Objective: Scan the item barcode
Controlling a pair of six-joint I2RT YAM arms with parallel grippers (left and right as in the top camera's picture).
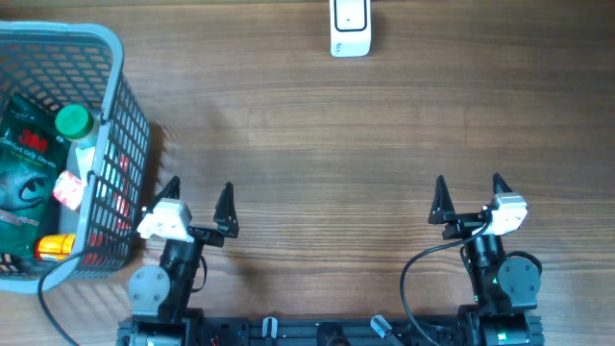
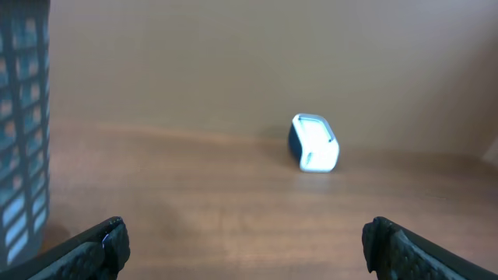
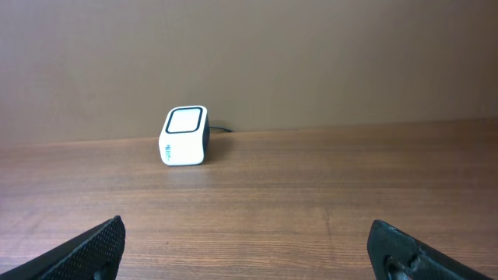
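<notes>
A white barcode scanner point(image 1: 350, 29) with a dark face stands at the table's far edge; it also shows as the scanner point(image 2: 314, 143) in the left wrist view and the scanner point(image 3: 184, 136) in the right wrist view. Items lie in a grey basket point(image 1: 123, 144) at the left: a dark green 3M packet point(image 1: 24, 159), a green-capped bottle point(image 1: 74, 122), a small pink-and-white pack point(image 1: 67, 189) and something orange point(image 1: 55, 247). My left gripper point(image 1: 199, 197) stands open beside the basket, empty. My right gripper point(image 1: 469, 192) is open at the near right, empty.
The basket's wall point(image 2: 23, 124) fills the left edge of the left wrist view. A black cable point(image 1: 413, 279) loops near the right arm's base. Bare wooden table point(image 1: 327, 163) lies between the grippers and the scanner.
</notes>
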